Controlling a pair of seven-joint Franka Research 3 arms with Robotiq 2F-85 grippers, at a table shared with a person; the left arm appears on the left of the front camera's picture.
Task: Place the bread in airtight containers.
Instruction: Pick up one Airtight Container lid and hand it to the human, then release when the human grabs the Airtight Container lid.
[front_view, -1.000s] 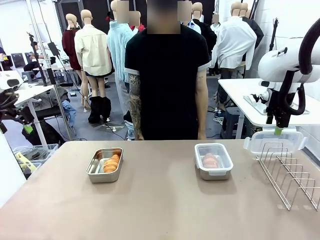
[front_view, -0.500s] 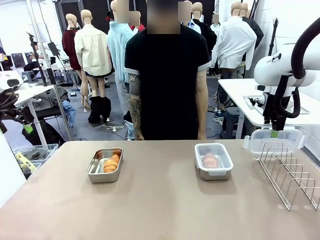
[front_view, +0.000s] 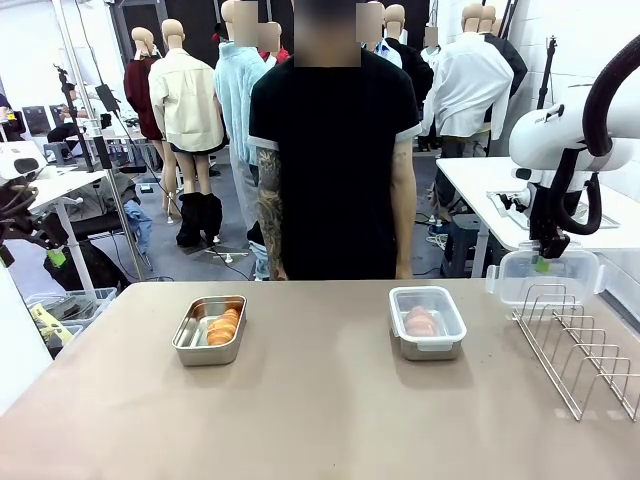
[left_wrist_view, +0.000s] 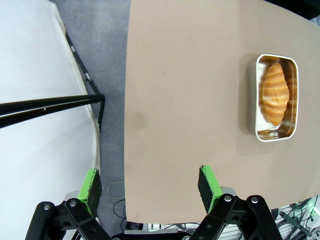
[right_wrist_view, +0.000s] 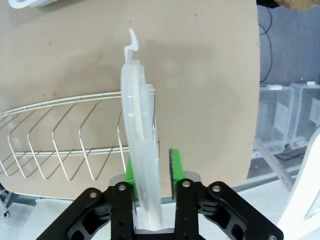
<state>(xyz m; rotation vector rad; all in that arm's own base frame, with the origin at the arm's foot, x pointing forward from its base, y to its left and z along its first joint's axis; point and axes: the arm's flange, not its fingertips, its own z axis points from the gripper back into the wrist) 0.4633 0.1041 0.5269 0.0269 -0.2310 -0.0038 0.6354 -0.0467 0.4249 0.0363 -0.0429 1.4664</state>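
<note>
Clear plastic is the worry in the front view: the right hand (front_view: 541, 262) has its pads on the snap lid (front_view: 545, 275) standing in the wire rack (front_view: 580, 345), and a shallow pinch could let it slip or drag the rack, while on the desk (front_view: 320, 400) the left container (front_view: 210, 329) lies open with a bread roll (front_view: 223, 326) and the right container (front_view: 427, 322) is lidded over another roll (front_view: 419, 321). From the left wrist, the left hand (left_wrist_view: 150, 183) hangs wide and empty over the desk edge, well apart from the open pan (left_wrist_view: 276, 97) and its roll (left_wrist_view: 275, 92). From the right wrist, the green pads (right_wrist_view: 175, 164) sit narrow around the lid's (right_wrist_view: 140, 150) edge, though I cannot tell whether they grip it firmly.
</note>
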